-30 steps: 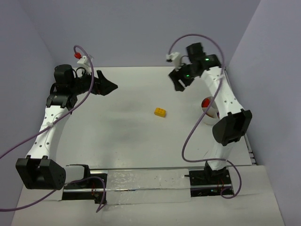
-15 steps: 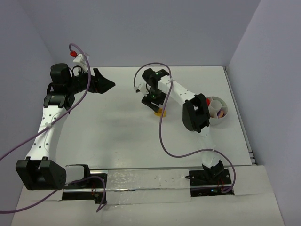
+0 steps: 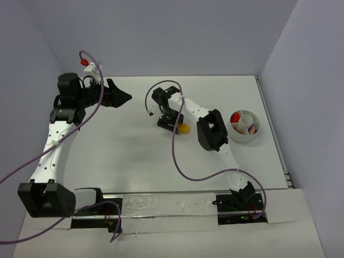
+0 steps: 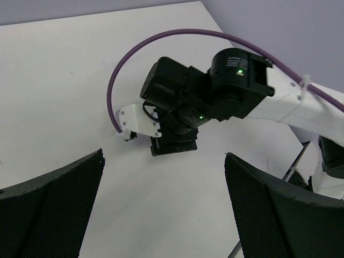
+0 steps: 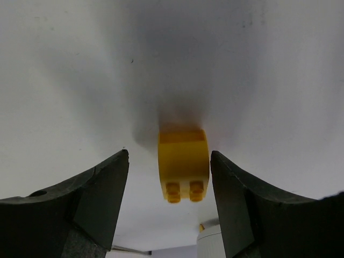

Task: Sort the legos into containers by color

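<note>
The right arm (image 3: 210,130) no longer stands raised by the far right wall. It now stretches left and low over the middle of the table (image 3: 134,156). The right gripper (image 5: 168,164) now straddles the yellow brick (image 5: 183,161), a gap on each side. The divided white cup (image 3: 245,138), half hidden before, shows fully.

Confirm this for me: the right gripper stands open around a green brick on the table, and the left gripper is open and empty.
One thing is wrong: the brick is yellow, not green, as the right wrist view shows. The rest holds: the right gripper stands open around it on the table, and the left gripper is open and empty.
</note>
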`<action>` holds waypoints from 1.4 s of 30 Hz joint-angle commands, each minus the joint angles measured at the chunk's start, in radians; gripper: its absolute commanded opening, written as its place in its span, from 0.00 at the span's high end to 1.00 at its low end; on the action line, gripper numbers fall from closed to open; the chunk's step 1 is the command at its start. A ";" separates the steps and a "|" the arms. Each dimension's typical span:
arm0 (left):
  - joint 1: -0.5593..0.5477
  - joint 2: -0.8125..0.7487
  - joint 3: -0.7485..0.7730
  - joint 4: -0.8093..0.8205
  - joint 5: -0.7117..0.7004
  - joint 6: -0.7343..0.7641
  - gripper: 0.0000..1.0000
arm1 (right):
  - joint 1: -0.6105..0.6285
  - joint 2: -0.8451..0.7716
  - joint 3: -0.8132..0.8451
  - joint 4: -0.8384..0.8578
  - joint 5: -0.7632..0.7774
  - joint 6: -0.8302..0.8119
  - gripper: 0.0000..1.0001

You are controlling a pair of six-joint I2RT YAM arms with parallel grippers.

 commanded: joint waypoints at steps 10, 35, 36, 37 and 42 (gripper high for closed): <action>0.008 -0.043 -0.022 0.028 0.027 0.003 0.01 | 0.029 0.045 -0.002 -0.054 0.153 -0.038 0.48; 0.008 -0.080 -0.021 0.035 0.053 0.012 0.01 | -0.223 -0.624 -0.408 0.274 -0.382 0.120 1.00; 0.008 -0.083 -0.021 0.035 0.053 0.012 0.01 | -0.271 -0.627 -0.415 0.280 -0.385 0.121 1.00; 0.008 -0.086 -0.029 0.043 0.053 0.008 0.01 | -0.365 -0.769 -0.508 0.357 -0.468 0.166 1.00; -0.001 -0.092 -0.051 0.090 0.040 -0.032 0.01 | -0.671 -1.055 -0.860 0.681 -0.581 0.266 1.00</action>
